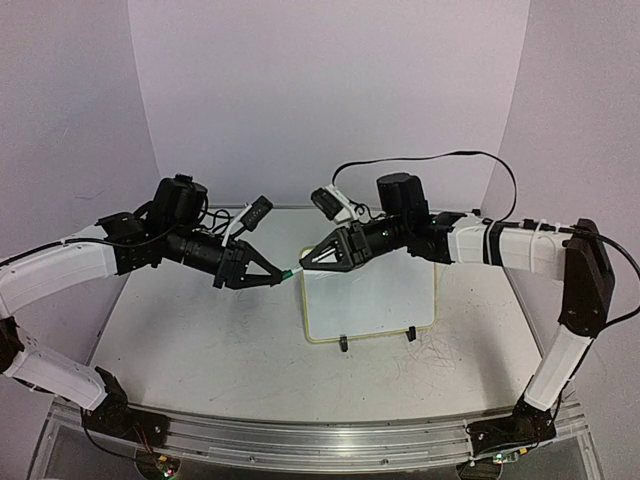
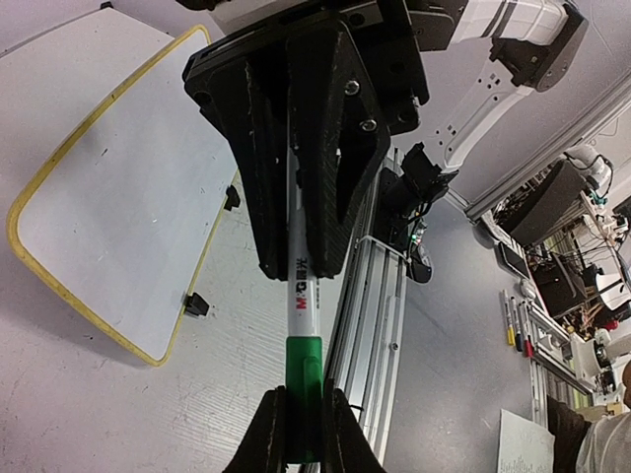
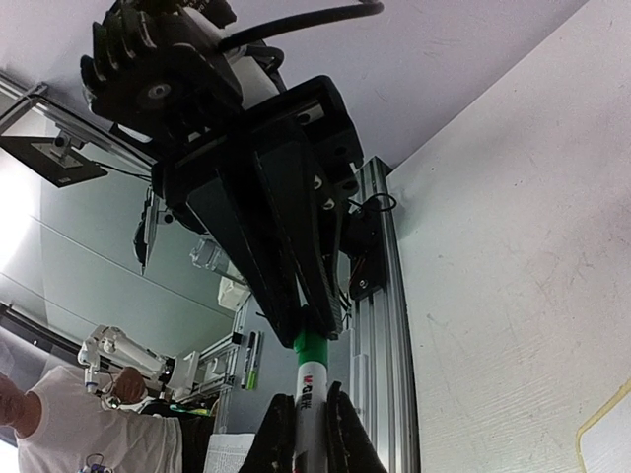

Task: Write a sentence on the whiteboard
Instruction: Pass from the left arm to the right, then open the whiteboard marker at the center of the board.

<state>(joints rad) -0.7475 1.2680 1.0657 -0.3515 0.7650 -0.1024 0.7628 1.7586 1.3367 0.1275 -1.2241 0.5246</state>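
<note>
Meeting tip to tip above the pale grey tabletop point(image 1: 200, 340), the robot's two black hands share a white marker pen point(image 2: 299, 286) with a green cap point(image 2: 303, 365). The left hand point(image 1: 272, 277) is clamped on the green cap, its fingers point(image 2: 266, 439) pressed against either side. The right hand point(image 1: 305, 261) is closed tight around the white barrel, with printed lettering showing just past its fingertips. The pen runs roughly level between them, held off the tabletop. The small rectangular whiteboard point(image 1: 370, 300), white with rounded corners and a thin pale-yellow frame, lies on the tabletop below the right hand. Its two small black clip feet point(image 1: 343, 343) sit on the edge nearest the arm bases. Faint scribbled marks point(image 1: 440, 355) show on the tabletop just in front of the board.
</note>
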